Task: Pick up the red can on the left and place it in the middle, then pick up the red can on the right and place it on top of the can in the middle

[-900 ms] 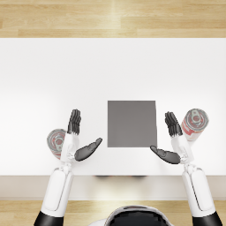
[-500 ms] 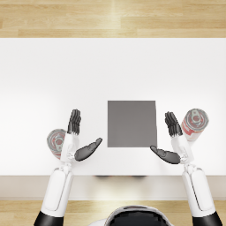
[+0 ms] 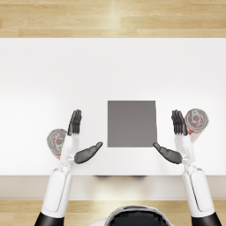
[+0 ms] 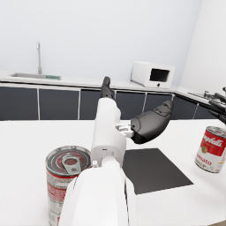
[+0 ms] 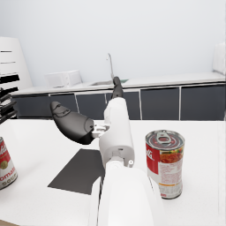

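White tabletop [image 3: 110, 66] fills the head view, with pale wood flooring [image 3: 110, 17] beyond its far edge. Two red cans stand upright on it — cylinders with ribbed silver pull-tab lids and red-and-white soup labels. One, the left can [image 3: 56, 142], stands just outside the left hand [image 3: 79, 141], close to its wrist; the other, the right can [image 3: 195, 122], stands just outside the right hand [image 3: 176, 140], near its fingers. Between the two hands lies one flat, matte dark-grey square mat [image 3: 132, 123], with nothing on it. Both hands are dark and glossy, on smooth white forearms — each with fingers straight and thumb spread wide toward the mat, holding nothing and touching neither can. In the wrist views, dark cabinets [image 4: 57, 103] under a pale counter, one sink tap [image 4: 39, 57] and one white microwave [image 4: 152, 74] line the wall.
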Available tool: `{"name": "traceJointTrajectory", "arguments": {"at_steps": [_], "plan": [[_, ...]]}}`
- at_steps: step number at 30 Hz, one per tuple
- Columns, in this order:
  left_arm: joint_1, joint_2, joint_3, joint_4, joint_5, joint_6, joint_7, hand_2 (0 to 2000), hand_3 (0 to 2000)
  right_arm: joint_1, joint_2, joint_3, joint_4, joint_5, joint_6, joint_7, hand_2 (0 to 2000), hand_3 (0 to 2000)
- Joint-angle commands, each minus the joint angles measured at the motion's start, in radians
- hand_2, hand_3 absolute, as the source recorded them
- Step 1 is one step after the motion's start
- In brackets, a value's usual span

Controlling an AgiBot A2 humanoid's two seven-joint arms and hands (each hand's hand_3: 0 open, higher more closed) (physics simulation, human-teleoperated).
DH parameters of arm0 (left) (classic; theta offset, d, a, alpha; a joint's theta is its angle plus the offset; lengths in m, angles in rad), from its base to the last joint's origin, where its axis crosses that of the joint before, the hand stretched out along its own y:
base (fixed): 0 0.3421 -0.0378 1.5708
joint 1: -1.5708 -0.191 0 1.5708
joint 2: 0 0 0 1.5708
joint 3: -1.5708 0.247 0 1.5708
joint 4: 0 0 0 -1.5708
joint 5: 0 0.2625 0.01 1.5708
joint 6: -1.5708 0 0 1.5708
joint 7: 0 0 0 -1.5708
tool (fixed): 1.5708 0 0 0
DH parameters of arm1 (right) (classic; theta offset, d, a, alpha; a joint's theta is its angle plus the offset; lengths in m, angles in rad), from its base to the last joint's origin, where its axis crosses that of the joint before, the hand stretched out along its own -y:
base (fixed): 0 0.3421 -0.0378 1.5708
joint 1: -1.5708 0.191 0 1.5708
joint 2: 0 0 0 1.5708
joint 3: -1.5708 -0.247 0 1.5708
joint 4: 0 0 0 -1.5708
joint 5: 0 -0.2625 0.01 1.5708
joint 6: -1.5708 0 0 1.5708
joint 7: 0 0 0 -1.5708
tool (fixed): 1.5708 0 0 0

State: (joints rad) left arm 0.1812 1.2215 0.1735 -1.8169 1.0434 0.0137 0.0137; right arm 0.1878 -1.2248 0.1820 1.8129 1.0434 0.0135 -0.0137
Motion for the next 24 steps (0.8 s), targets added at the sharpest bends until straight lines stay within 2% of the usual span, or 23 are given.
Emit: {"name": "traceJointTrajectory", "arguments": {"at_steps": [1, 5, 8, 14, 20, 24], "plan": [[0.013, 0.007, -0.082, -0.043, 0.044, -0.004, -0.004, 0, 0, 0.009, -0.006, -0.086, 0.042, 0.044, -0.004, 0.004, 0, 0], [0.008, 0.014, -0.176, -0.067, 0.223, -0.011, -0.011, 0, 0, 0.01, -0.013, -0.195, 0.061, 0.223, -0.011, 0.011, 0, 0], [-0.022, 0.018, -0.244, -0.094, 0.323, -0.013, -0.013, 0, 0, 0.006, -0.018, -0.255, 0.054, 0.295, -0.013, 0.013, 0, 0], [-0.127, 0.044, -0.338, -0.117, 0.373, -0.014, -0.014, 0, 0, -0.013, -0.028, -0.333, -0.004, 0.33, -0.013, 0.014, 0, 0], [-0.222, 0.076, -0.372, -0.079, 0.38, -0.014, -0.014, 0, 0, -0.031, -0.039, -0.342, -0.128, 0.335, -0.013, 0.014, 0, 0], [-0.25, 0.086, -0.351, -0.015, 0.38, -0.014, -0.014, 0, 0, -0.027, -0.046, -0.336, -0.236, 0.336, -0.014, 0.014, 0, 0]]}}
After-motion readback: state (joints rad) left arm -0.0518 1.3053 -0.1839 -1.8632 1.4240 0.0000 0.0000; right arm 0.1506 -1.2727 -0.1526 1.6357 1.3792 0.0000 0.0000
